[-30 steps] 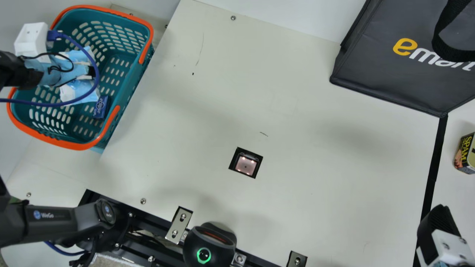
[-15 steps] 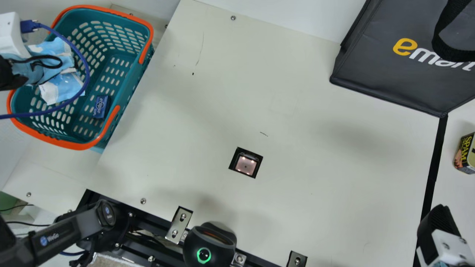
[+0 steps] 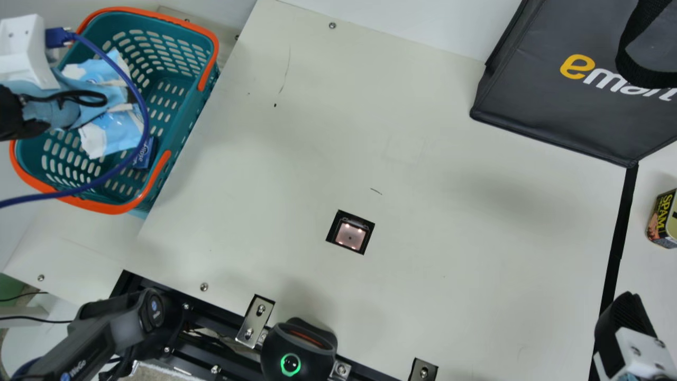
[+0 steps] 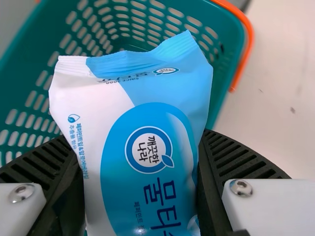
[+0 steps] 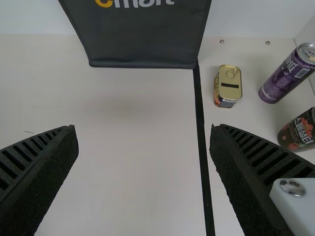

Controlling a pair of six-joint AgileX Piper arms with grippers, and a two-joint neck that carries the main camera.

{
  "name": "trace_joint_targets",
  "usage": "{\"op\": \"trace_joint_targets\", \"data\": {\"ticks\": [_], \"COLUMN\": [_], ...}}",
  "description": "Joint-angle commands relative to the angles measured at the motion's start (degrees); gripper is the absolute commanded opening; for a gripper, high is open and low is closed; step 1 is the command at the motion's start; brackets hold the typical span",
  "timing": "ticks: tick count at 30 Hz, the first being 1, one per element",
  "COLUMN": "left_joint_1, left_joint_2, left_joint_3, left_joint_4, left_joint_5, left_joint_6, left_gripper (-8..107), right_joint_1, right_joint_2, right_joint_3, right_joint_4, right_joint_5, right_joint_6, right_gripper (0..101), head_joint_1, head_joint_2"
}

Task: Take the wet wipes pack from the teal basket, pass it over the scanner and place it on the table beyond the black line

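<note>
Left claw (image 3: 131,96) clamps the wet wipes pack (image 4: 142,147), a plump white and sky-blue pouch with crimped end and round emblem, at the teal basket (image 3: 95,205), ten o'clock from the scanner (image 3: 350,236); right claw (image 3: 624,312) stands wide. Counted: one pack, one basket, one scanner, one small blue box (image 3: 148,156) in the basket, one black line (image 3: 621,227) at three o'clock, one tin (image 3: 657,222) beyond.
</note>
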Motion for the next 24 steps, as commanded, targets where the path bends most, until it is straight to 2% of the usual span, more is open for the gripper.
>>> {"op": "trace_joint_targets", "data": {"ticks": [1,8,15,24], "left_joint_1": [-2.2,-10.9,-22.3,-38.5], "left_joint_2": [-1.7,-6.2,-8.5,-7.0], "left_joint_3": [0.4,2.7,4.5,5.1], "left_joint_4": [-0.2,0.7,1.9,3.4], "left_joint_5": [1.9,5.9,7.8,5.2], "left_joint_6": [0.0,-2.5,-6.6,-9.7], "left_gripper": [-8,-8,-8,-8], "right_joint_1": [0.0,0.0,0.0,0.0], "right_joint_2": [0.0,0.0,0.0,0.0], "right_joint_3": [0.0,0.0,0.0,0.0], "right_joint_4": [0.0,0.0,0.0,0.0], "right_joint_5": [0.0,0.0,0.1,0.0], "right_joint_6": [0.0,0.0,0.0,0.0], "right_gripper": [95,95,95,95], "head_joint_1": [-1.7,-1.7,-1.7,-1.7], "head_joint_2": [0.1,0.1,0.1,0.1]}}
